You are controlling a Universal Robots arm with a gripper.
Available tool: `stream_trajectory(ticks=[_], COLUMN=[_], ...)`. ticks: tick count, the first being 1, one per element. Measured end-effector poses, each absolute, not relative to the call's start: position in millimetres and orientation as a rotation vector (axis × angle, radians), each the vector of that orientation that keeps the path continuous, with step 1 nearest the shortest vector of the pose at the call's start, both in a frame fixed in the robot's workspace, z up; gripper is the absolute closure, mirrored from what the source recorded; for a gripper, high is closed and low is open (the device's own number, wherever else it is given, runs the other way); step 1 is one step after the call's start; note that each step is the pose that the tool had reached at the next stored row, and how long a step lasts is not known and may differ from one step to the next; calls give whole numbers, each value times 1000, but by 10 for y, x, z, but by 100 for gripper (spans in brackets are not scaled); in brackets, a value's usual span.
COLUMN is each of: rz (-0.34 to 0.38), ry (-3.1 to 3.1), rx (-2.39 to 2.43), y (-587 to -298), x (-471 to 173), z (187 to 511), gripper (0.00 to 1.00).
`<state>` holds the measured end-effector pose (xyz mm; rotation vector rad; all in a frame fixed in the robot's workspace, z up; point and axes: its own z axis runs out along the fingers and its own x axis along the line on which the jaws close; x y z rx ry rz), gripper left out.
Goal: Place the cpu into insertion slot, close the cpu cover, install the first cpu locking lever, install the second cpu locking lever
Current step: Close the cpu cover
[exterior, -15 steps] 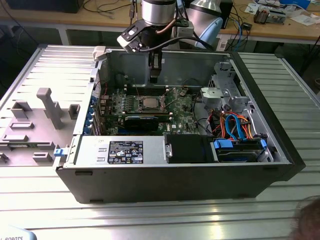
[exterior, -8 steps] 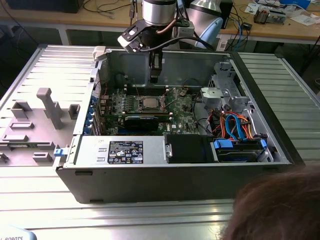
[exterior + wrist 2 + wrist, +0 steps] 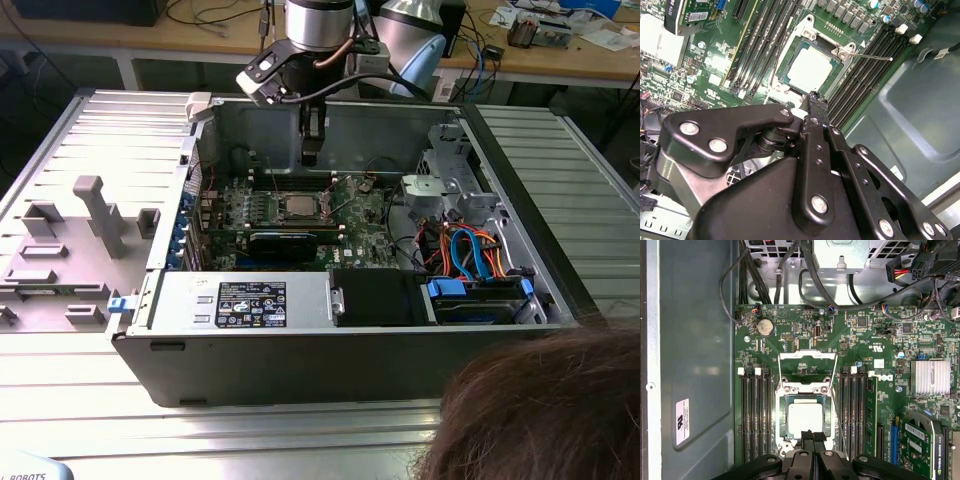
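– Black metal pincer first: what do we make of it?
– We see its two fingers pressed flat together with nothing between them, so it is closed and empty. In the exterior view it hangs over the green motherboard inside the open grey computer case, clear of the parts below.
– And the small, flat, silver-topped square cpu?
– We find it lying flat in the dark square metal-rimmed insertion slot, just beyond the fingertips in both wrist views. That part looks done to us.
– So which step are we on?
– Closing the thin silvery metal-framed cpu cover, we judge. It stands swung up off the slot on the side toward the round silver coin battery, and we see green board through its cut-out.
– And the locking?
– We see a thin silver wire lever jutting out free beside the slot, so it is not latched.
– What does closing call for?
– A push on the frame's raised edge, we think, with the shut fingers used as a poker. The frame should come down evenly around the chip without nudging it, and the wire must keep out of its way.
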<state>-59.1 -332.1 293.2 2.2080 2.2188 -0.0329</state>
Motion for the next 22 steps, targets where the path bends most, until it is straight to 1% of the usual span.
stream_trajectory(ticks=[22], rz=[-33], ry=[2219], rx=[2208], y=[-3321], x=[-442], z=[2928], gripper=[89])
